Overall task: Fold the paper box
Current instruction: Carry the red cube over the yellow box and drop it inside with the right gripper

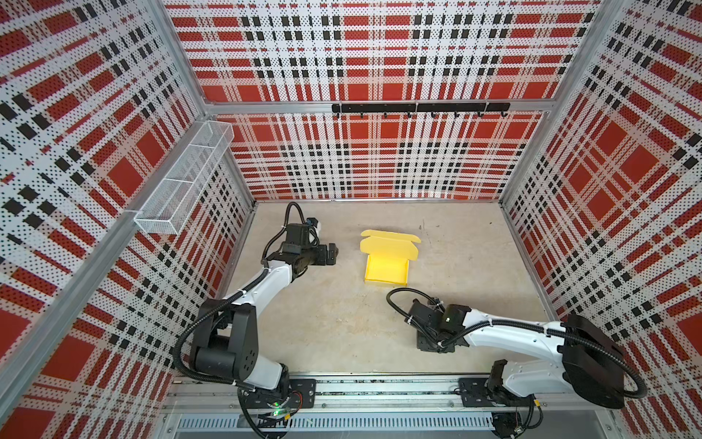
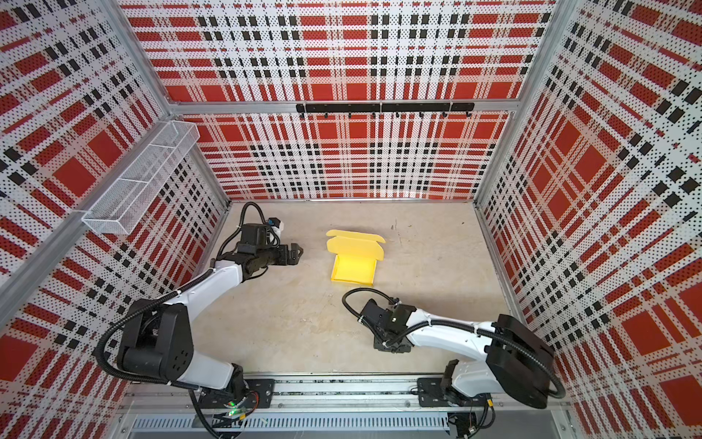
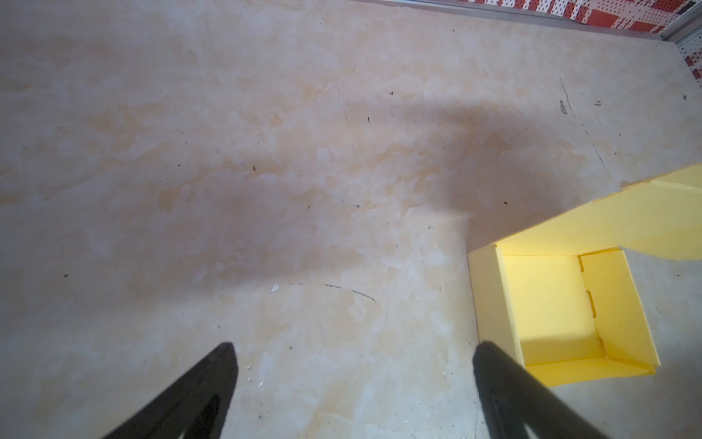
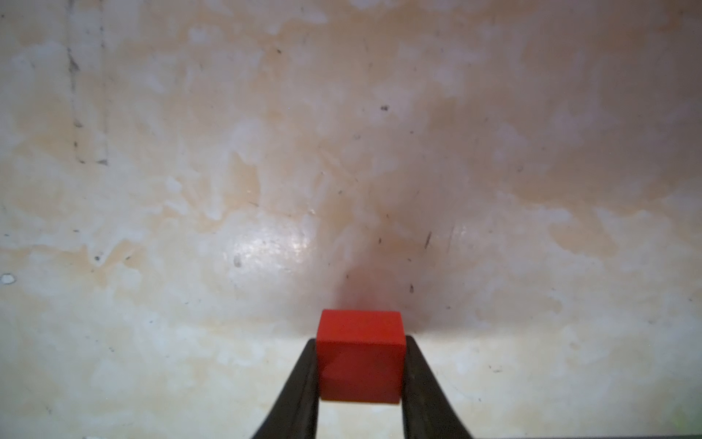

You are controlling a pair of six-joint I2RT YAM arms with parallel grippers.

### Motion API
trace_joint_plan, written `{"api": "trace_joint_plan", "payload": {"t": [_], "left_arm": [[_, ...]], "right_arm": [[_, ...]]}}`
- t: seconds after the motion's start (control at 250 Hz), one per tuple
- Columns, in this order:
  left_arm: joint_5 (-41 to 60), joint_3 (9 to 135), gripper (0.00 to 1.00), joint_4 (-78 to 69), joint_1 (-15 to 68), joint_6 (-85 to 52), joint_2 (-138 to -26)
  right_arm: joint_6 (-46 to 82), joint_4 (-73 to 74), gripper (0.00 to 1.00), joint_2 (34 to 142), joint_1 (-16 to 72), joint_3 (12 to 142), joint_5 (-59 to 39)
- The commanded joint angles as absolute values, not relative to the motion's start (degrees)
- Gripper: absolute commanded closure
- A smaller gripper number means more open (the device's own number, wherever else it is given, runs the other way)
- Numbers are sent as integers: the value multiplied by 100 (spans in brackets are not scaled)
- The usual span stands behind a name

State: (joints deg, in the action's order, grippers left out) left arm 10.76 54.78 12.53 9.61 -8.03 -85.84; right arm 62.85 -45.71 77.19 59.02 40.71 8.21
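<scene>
A robotics lab cell: perforated plaid walls (image 1: 380, 171) enclose the surface (image 1: 334, 323); left arm (image 1: 266, 281) and right arm (image 1: 505, 334) mount on a rail (image 1: 380, 385) at 6 o'clock, hook bar (image 1: 419, 108) at 12, basket (image 1: 182, 178) at 10.

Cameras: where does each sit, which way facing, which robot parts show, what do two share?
Top views: high, front, looking down at box; left arm, right arm show.
Left wrist: on left arm, facing table, box; open left gripper shows.
Right wrist: on right arm, facing table; right gripper grips cube.
Shared: box, top and left wrist.
</scene>
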Motion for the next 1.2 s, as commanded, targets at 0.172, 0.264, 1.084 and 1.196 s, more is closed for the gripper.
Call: {"api": "trace_joint_plan", "payload": {"t": [0.172,0.264,1.084,1.196], "left_arm": [[1096,5430,0,1137,878,-842,-8484],[1018,5442,0,1128,870,-791,-8511],[970,5440,0,1083,871,-765,-8569],[1020,5475,1,1133,923,-739,-8526]], "right_arm": [[5671,-4544,69,8220,5743,4880,949],[5459,-4465,69,8387,5702,5112,942],[3804,-4060,70,9810,4825,7480,937],[3688,-3935,71,9997,4678,7801,1188]]}}
